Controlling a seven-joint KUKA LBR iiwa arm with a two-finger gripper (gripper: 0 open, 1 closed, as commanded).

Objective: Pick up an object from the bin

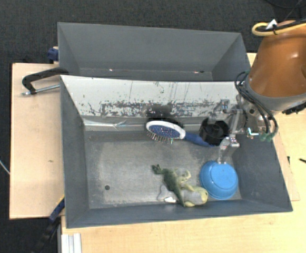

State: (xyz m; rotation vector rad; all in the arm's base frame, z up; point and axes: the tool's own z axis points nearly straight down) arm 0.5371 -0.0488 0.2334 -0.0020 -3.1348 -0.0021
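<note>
The pincer (227, 147) hung over the far rim of a round blue bowl (219, 179), which sat upside down in the near right corner of the bin (118, 165). Whether the pincer was wide or narrow could not be told. Just left of the bowl lay a green toy lizard (174, 182), slanting from upper left to lower right. Behind, a hairbrush (166, 130) pointed its handle right.

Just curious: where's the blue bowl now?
In the camera view's lower right, the blue bowl lies beside the green toy lizard, just below the gripper.
</note>
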